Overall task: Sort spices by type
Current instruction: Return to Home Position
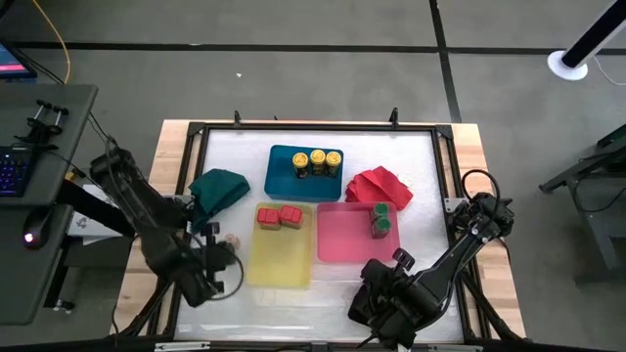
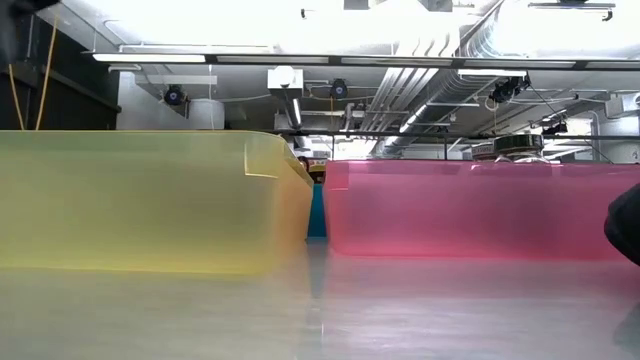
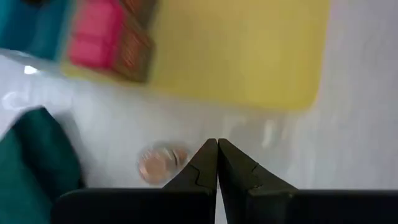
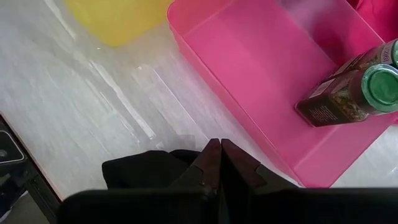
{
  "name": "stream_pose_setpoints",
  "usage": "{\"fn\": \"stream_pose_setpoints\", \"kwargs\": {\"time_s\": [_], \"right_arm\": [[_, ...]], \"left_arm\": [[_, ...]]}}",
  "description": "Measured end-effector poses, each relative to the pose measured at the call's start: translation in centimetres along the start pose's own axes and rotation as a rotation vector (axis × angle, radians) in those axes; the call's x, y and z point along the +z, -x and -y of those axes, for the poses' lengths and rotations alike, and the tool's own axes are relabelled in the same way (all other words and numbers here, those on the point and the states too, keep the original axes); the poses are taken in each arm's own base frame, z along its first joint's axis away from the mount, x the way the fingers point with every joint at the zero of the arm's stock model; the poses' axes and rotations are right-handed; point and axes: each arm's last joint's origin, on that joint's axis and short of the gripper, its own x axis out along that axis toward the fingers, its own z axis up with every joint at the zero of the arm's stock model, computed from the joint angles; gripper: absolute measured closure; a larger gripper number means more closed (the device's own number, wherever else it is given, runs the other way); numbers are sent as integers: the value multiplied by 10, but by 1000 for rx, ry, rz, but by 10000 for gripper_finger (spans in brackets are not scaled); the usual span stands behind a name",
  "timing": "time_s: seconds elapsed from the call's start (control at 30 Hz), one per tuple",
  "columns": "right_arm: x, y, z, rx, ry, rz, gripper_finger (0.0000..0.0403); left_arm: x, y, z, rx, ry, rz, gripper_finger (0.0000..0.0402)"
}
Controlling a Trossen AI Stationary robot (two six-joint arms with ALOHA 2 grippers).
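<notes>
Right end effector [image 4: 220, 144] closed, empty, green-lidded jars [image 4: 339, 99] nearby; left end effector [image 3: 217, 144] closed, empty.

Setting: probably a robotics lab | exposed ceiling ducts [image 2: 455, 45] | keyboard [image 1: 12, 169] alongside

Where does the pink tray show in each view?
High: pink tray right of centre, green-lidded jars inside.
Low: fills the right half.
Left wrist: not in it.
Right wrist: upper right of the picture, jars inside.
Shared landmark: yellow tray beside it, seen in all four views.
</notes>
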Motion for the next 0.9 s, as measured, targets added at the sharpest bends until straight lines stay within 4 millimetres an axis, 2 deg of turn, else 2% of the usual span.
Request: {"fn": "stream_pose_setpoints", "kwargs": {"time_s": [0.1, 0.2, 0.33, 0.4, 0.53, 0.7, 0.77, 0.9], "right_arm": [[2, 2, 2, 3, -7, 9, 403], [10, 5, 8, 5, -34, 12, 403], [28, 14, 23, 16, -72, 49, 403], [39, 20, 33, 25, -92, 57, 403], [60, 33, 59, 27, -145, 81, 403], [76, 56, 89, 81, -256, 140, 403], [78, 64, 97, 104, -296, 162, 403], [79, 73, 107, 130, -336, 189, 403]], "left_arm": [[9, 19, -19, 5, 139, 155, 402], [15, 39, -48, 14, 344, 390, 402], [1, 49, -89, 17, 518, 658, 402], [-14, 44, -108, 3, 610, 771, 402], [-39, 22, -129, -112, 718, 951, 402], [-57, 0, -141, -363, 680, 1270, 402], [-64, -11, -145, -392, 675, 1366, 402], [-75, -28, -150, -385, 680, 1422, 402]]}}
